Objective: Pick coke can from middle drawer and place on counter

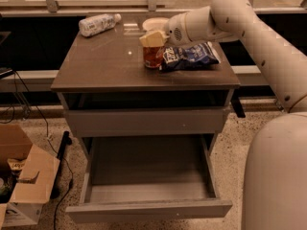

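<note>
The red coke can (152, 58) stands upright on the counter (105, 63), right of its middle and touching a blue chip bag. My gripper (153, 39) is directly over the can, its cream fingers opening around the can's top and hiding the lid. The white arm (230, 18) reaches in from the upper right. The middle drawer (148, 209) is pulled out low at the front, and its grey floor holds nothing.
A blue chip bag (189, 56) lies right of the can. A clear plastic bottle (98, 24) lies at the counter's back left, and a white dish (154, 23) sits behind the can. An open cardboard box (24, 183) and a black cable (61, 150) are on the floor at left.
</note>
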Controlling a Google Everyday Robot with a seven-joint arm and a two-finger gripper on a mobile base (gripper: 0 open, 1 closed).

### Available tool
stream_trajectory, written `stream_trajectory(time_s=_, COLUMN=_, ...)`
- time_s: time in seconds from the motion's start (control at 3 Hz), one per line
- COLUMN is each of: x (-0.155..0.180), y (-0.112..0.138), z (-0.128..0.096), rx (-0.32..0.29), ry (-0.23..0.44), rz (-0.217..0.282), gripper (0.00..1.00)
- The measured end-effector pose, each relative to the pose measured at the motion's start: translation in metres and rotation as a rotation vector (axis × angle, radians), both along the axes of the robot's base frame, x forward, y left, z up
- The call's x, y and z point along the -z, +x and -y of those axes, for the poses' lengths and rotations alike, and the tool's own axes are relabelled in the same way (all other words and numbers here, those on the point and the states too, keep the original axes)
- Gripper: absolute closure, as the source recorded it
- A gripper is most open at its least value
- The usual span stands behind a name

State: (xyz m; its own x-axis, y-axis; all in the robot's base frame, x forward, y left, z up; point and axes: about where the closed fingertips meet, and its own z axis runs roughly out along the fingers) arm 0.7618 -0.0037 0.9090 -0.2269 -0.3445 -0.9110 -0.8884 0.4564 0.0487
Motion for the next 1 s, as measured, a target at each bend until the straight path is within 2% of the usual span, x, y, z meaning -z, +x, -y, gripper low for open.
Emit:
stream_trajectory(time_s=0.33, x=0.0074, y=0.0084, z=-0.0027, rx=0.001, ry=0.040, rz=-0.020, gripper=0.27)
stream_trajectory(time_s=0.67, x=0.0067, y=0.0084, z=-0.0027, rx=0.001, ry=0.040, rz=-0.020, gripper=0.05)
stream_trajectory(time_s=1.0, x=0.0076, y=0.0083, z=-0.0045, rx=-0.001, ry=0.040, rz=-0.022, gripper=0.00)
